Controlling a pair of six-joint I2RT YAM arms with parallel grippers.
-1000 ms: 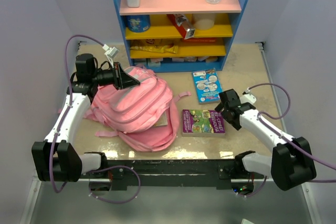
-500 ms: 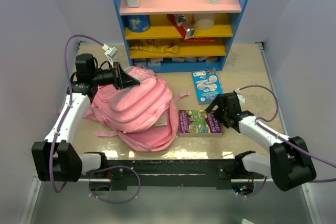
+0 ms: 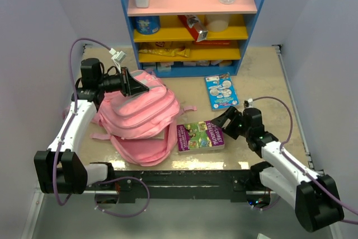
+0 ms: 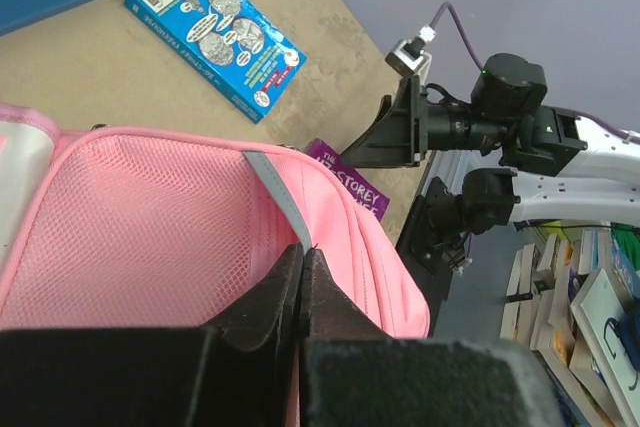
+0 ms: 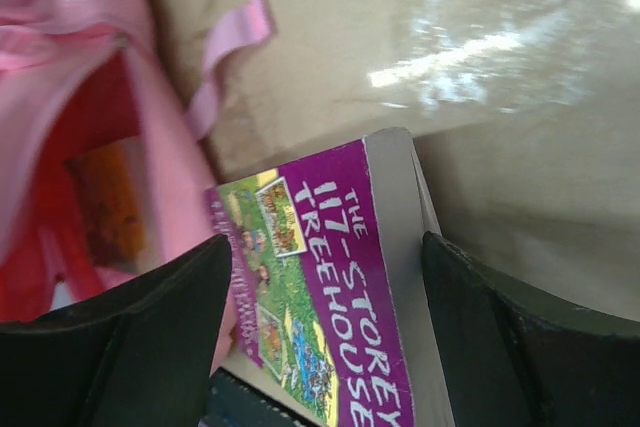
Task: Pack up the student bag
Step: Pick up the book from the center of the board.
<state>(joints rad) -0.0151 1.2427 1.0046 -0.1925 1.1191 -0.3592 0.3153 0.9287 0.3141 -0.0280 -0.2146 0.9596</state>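
The pink student bag [image 3: 142, 121] lies left of centre with its mouth facing right. My left gripper [image 3: 140, 85] is shut on the bag's upper edge beside the grey zip strip [image 4: 270, 182] and holds it up; the tips [image 4: 303, 247] are pressed together on the fabric. A purple book [image 3: 200, 135] lies tilted, its left end at the bag's mouth. My right gripper [image 3: 226, 121] stands open at the book's right end. In the right wrist view the gripper [image 5: 325, 242] has a finger on either side of the book [image 5: 320, 287], and the bag's red inside [image 5: 60, 247] shows.
A blue book [image 3: 220, 90] lies flat behind the purple one. A blue shelf unit [image 3: 190, 20] with bottles, tins and packets stands at the back. A loose pink strap [image 5: 225, 57] trails on the table. An orange item [image 5: 105, 197] sits inside the bag.
My right arm has moved left and nearer, sliding the purple book up to the bag's mouth, and its jaws have narrowed a little. The bag's lower part shifted left. The left gripper kept its hold.
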